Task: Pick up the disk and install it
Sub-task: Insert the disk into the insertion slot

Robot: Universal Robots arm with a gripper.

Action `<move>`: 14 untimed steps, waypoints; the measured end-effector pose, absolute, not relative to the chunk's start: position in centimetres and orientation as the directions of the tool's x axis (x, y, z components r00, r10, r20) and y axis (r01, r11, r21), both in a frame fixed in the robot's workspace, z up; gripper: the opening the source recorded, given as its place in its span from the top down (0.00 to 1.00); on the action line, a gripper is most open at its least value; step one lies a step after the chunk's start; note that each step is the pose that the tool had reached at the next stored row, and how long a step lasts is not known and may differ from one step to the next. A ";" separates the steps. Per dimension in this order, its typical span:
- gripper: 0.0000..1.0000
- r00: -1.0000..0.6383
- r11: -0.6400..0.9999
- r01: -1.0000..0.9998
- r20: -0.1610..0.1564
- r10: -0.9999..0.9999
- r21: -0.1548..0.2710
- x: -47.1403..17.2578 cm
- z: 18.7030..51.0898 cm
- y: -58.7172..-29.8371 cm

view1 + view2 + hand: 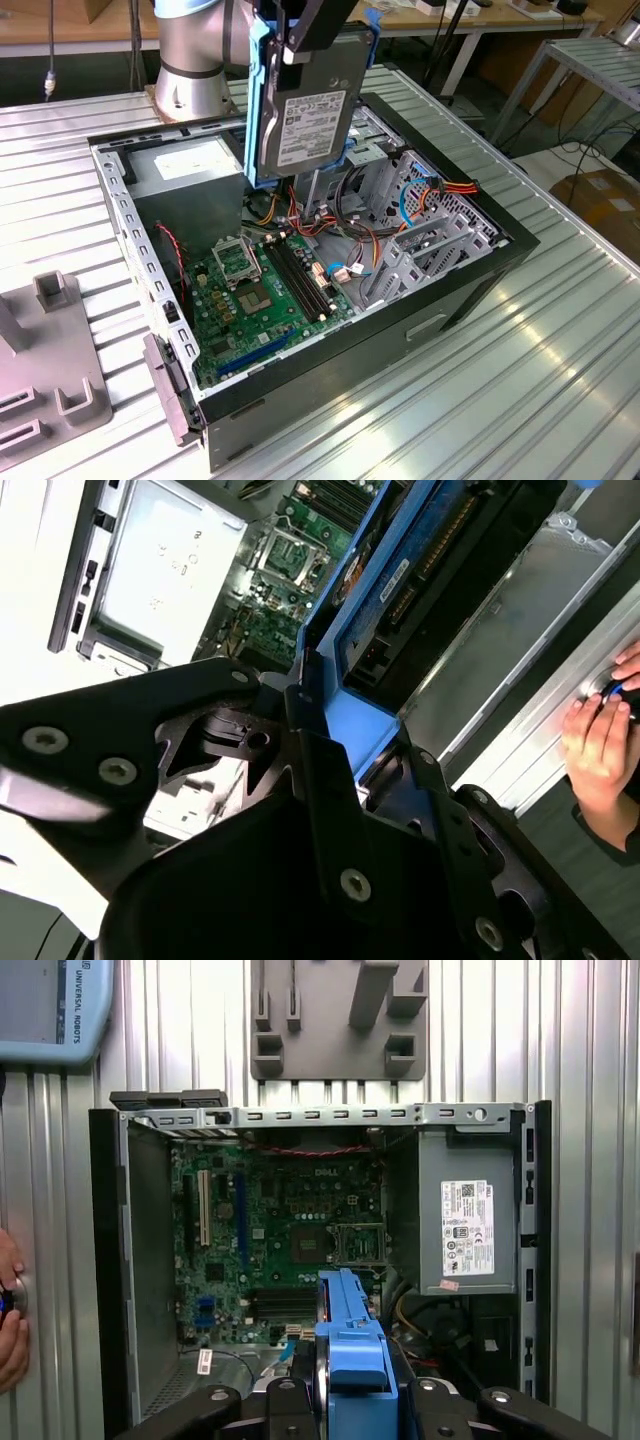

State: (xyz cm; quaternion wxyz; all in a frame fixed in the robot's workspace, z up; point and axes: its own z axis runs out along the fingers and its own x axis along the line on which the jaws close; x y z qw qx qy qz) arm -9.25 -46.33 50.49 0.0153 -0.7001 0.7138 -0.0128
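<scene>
Disk [310, 110] pinched upright by gripper [298, 45] over open case [500, 255].
In the second wrist view we find a hand [600, 735] near its wall.

A ribbed, shiny metal table [520, 380] catches bright light, with wooden workbenches [60, 25] behind it, and a cardboard box [605, 205] at the exterior view's right.
</scene>
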 end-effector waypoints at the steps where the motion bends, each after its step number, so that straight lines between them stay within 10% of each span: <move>1: 0.63 -0.019 0.019 -0.999 -0.004 -1.000 -0.040 -8.9 50.5 -46.5; 14: 0.63 -0.030 0.030 -0.999 -0.004 -1.000 -0.040 -4.9 50.3 -46.6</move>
